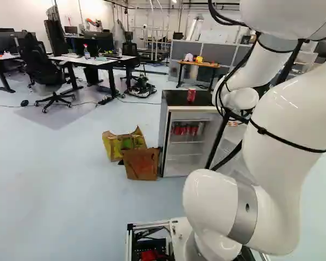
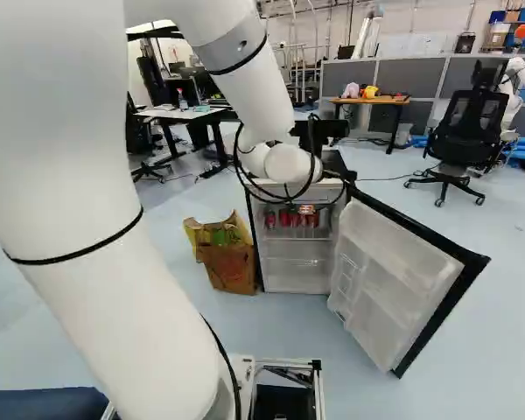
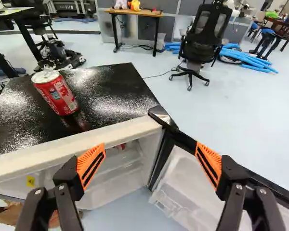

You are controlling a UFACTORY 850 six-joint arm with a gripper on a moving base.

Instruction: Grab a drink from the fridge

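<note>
Fridge door open, claw spread and empty, cans inside, lone can on top; grip and lift-out look left to do.

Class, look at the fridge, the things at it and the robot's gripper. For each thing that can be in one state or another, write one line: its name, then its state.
Fridge door: swung wide open.
Red drink can: upright on the fridge top; opened or sealed, cannot tell.
Red cans inside: upright, on the upper shelf.
Gripper: open, holding nothing.
</note>
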